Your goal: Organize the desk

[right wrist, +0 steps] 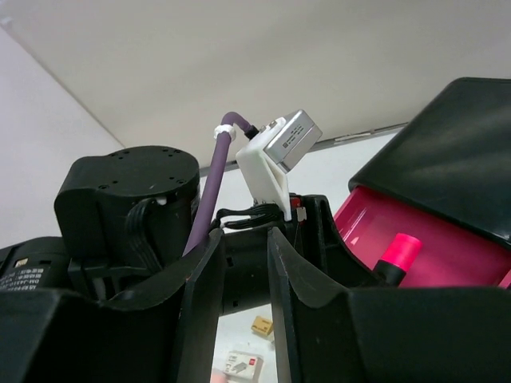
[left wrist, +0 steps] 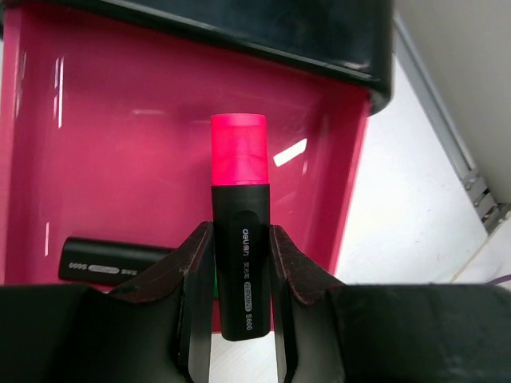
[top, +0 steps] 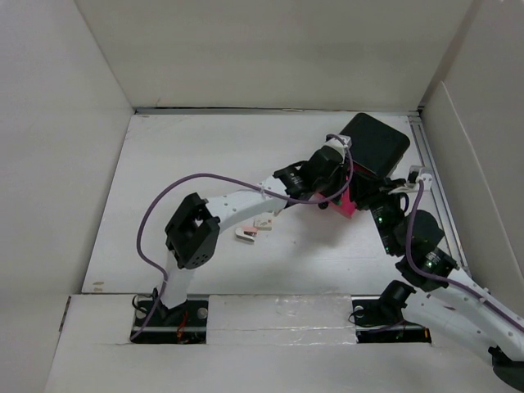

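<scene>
**Item, left end effector** point(left wrist: 239, 243): is clamping narrowly on the black barrel of a pink-capped highlighter point(left wrist: 239, 159). The cap is pointing forward over the open pink drawer point(left wrist: 120, 112) of the black box point(top: 377, 141).

**Item, right end effector** point(right wrist: 245, 247): is standing partly open with nothing between its jaws, just beside the drawer.

**Item, surface** point(top: 196, 155): is lying white and broad under both arms, walled by white panels. The box is sitting toward its far right corner. Two small pale items point(top: 262, 221) are lying near the middle, beside the left forearm.

**Item, black marker** point(left wrist: 108, 261): is lying crosswise on the drawer floor, at the left.

**Hazards, as judged:**
- The highlighter is being gripped toward the rear of its barrel, with much of its length jutting ahead. On release it is likely tipping cap-first and could be striking the drawer's wall or going over the right rim, which is close.
- If dropped from height, it may be rolling onto the marker and coming to rest propped up, blocking the drawer from sliding back into the box.
- Both end effectors are crowding the same corner. A descent by the left one risks brushing the right one, or nudging the drawer and shifting the box.
- The purple cable point(top: 151, 217) is looping loosely above the surface and could be snagging on the arm's joints.
</scene>
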{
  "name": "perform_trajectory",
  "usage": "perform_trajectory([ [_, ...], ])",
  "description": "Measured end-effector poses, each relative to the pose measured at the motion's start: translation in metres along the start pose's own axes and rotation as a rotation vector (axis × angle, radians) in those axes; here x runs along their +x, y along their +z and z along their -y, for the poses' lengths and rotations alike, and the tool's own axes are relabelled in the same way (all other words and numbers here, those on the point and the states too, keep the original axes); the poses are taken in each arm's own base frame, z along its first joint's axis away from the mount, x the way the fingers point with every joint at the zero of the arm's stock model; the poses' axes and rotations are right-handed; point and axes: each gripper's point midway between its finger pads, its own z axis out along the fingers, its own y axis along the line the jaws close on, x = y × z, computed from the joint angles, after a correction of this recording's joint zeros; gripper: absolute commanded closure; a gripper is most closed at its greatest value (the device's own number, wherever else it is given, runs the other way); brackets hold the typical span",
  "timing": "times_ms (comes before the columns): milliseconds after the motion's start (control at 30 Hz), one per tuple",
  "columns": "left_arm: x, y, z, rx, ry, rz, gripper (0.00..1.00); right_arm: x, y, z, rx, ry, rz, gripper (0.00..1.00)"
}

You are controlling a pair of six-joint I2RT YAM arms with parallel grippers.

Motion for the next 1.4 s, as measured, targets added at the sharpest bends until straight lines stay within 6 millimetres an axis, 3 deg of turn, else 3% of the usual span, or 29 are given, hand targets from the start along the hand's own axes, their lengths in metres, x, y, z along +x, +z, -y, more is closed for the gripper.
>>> perform_trajectory([
  [133,0.003,0.005,-0.008,-0.024,-0.001,-0.028,0.99,0.003,0.001,0.002,0.008,-0.006,-0.007,0.66],
  [333,-0.003,0.015,-0.006,-0.021,0.0,-0.017,0.85,0.003,0.001,0.003,0.016,-0.007,-0.005,0.66],
  [400,-0.003,0.019,-0.007,-0.025,0.0,-0.013,0.7,0.003,0.001,0.004,0.018,-0.008,-0.005,0.66],
  [433,-0.003,0.019,-0.007,-0.025,0.0,-0.013,0.7,0.003,0.001,0.004,0.02,-0.008,-0.004,0.66],
  [567,-0.003,0.021,-0.011,-0.045,0.006,-0.007,0.44,0.003,0.001,0.004,0.022,-0.008,-0.004,0.66],
  [667,-0.009,0.022,-0.01,-0.039,0.005,0.02,0.4,0.003,0.001,0.004,0.022,-0.008,-0.004,0.66],
  [800,-0.01,0.017,-0.013,-0.036,0.012,0.058,0.45,0.002,0.001,0.004,0.02,-0.006,-0.002,0.67],
  [900,-0.015,-0.002,-0.02,-0.05,0.03,0.099,0.5,-0.002,-0.001,0.004,0.015,0.002,0.009,0.7],
  [1033,-0.046,-0.044,-0.024,-0.071,0.039,0.229,0.58,-0.009,-0.009,0.006,0.005,0.021,0.033,0.73],
  [1167,-0.082,-0.098,-0.025,-0.068,0.009,0.384,0.87,-0.019,-0.017,0.007,-0.009,0.05,0.069,1.0],
  [1233,-0.094,-0.121,-0.027,-0.061,-0.009,0.446,0.92,-0.019,-0.017,0.007,-0.008,0.049,0.068,1.0],
  [1300,-0.093,-0.133,-0.031,-0.05,-0.024,0.473,0.96,-0.016,-0.015,0.007,-0.006,0.047,0.059,1.0],
  [1400,-0.064,-0.133,-0.042,-0.041,-0.029,0.437,0.87,-0.01,-0.013,0.007,-0.004,0.038,0.042,0.98],
])
